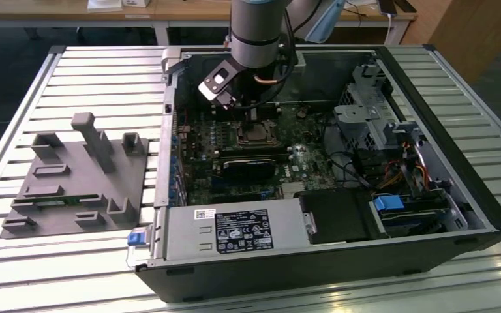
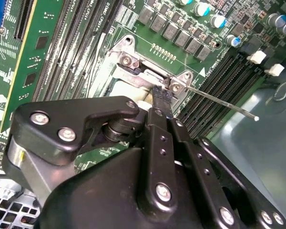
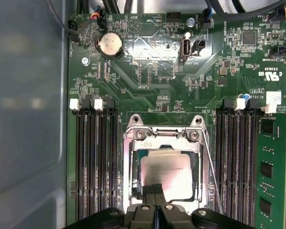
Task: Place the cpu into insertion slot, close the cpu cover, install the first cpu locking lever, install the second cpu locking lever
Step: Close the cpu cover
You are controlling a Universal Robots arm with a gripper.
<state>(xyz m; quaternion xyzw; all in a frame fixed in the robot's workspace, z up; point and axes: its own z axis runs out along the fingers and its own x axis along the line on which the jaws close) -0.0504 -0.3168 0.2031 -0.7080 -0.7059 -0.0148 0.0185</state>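
As the arm (image 1: 255, 32) reaches down into the open computer case (image 1: 459, 215) on the slatted tabletop (image 1: 85, 78), the exterior view puts the gripper (image 1: 248, 119) right over the insertion slot (image 1: 252, 135) in the green board. It's well apart from the grey fixture (image 1: 76, 176) at the exterior view's left.

Over to the second wrist view: the gripper (image 2: 161, 96) has its fingers pinched together with nothing between them. The tips look to be down on the edge of the cpu cover (image 2: 133, 78), likely to press it flat. A thin locking lever (image 2: 219, 101) juts out free just beside them, not hooked down.

First wrist view now: the cpu (image 3: 166, 171) lies seated in the slot, framed by the cover's window, with the closed fingertips at its near edge.
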